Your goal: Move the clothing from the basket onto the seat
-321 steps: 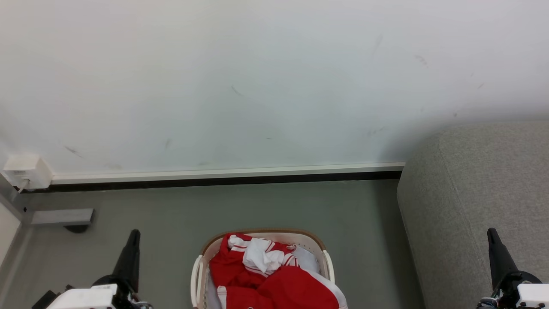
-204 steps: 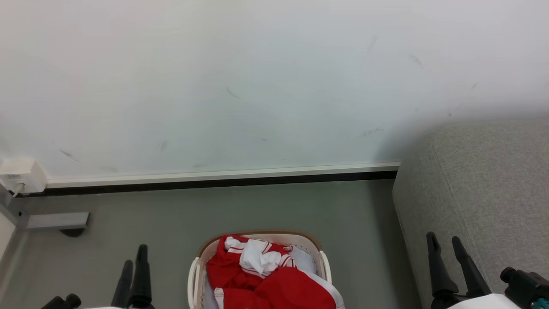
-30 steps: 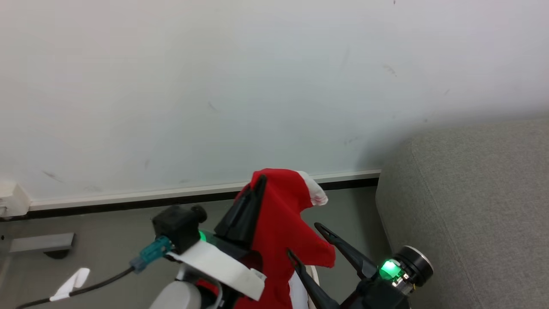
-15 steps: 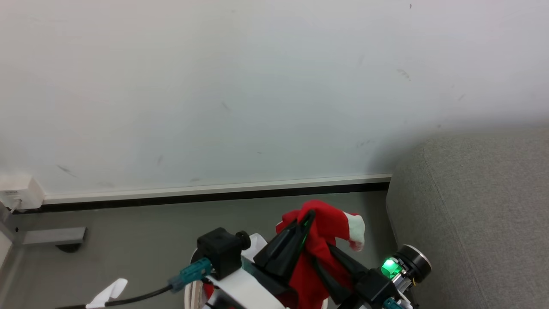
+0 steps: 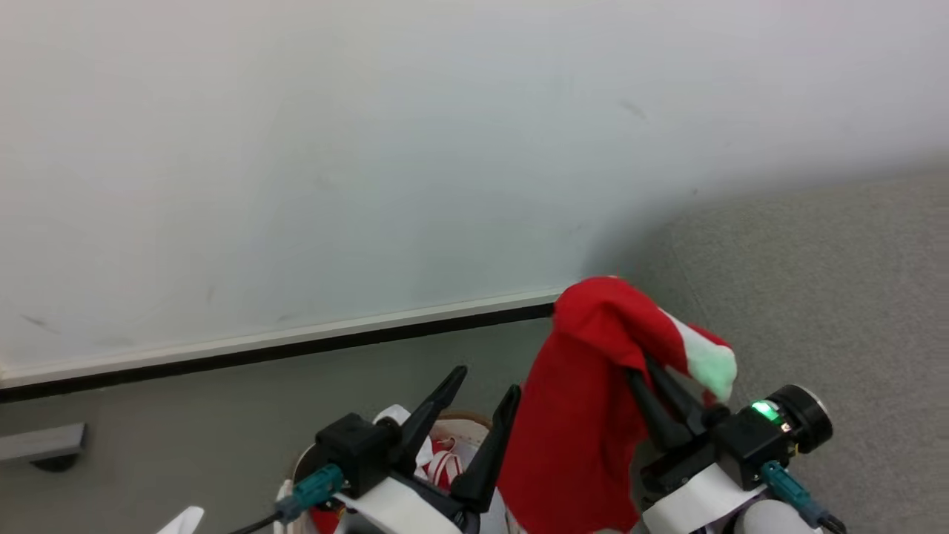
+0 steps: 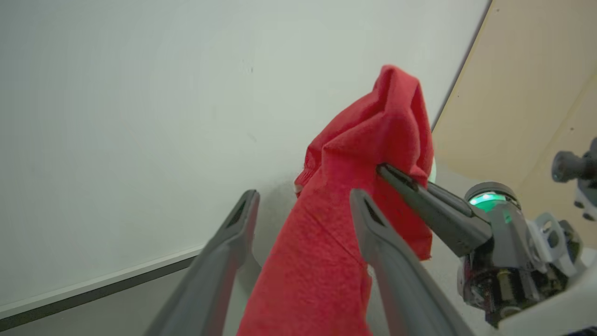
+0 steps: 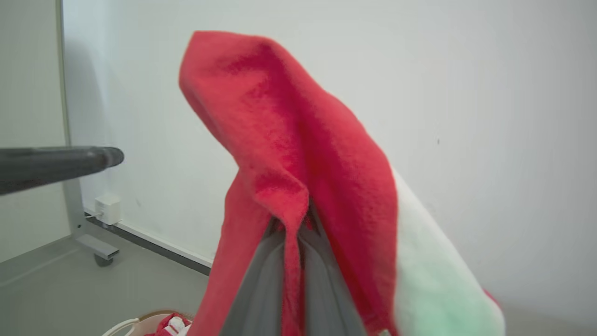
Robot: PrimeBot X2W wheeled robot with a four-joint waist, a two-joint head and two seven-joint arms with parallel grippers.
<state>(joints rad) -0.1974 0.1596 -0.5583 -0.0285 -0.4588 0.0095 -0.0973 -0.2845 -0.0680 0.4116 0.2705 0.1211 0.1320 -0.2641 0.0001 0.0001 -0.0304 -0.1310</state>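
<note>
The step in hand looked like the carry from basket to seat, with one piece lifted out and held aloft; the right gripper (image 5: 646, 374) had its two dark fingers pressed together on a fold near the top of a red garment (image 5: 586, 423), which draped over the fingertips and hung down in a long loose fall, its white cuff (image 5: 712, 367) drooping on the far side toward the seat (image 5: 815, 297); the right wrist view showed the cloth pinched between those fingers and spilling over them; the left gripper (image 5: 485, 382) stood beside it with its fingers spread wide and nothing between them, the hanging cloth just beside one finger but not gripped, so the load appeared to rest on the right arm alone; below the left gripper the basket (image 5: 468, 419) sat on the grey-green floor (image 5: 185, 415) before the pale wall (image 5: 296, 148), with more red and white clothing (image 5: 443, 463) inside it; the seat rose just to the right of the held garment, near but not yet under it; the next move probably called for swinging the right arm farther right and over the cushion, high enough that the trailing hem cleared the basket rim and the sofa's rounded edge, and only then parting the fingers; the left gripper, being free, seemed placed to go back down for the next piece.
</note>
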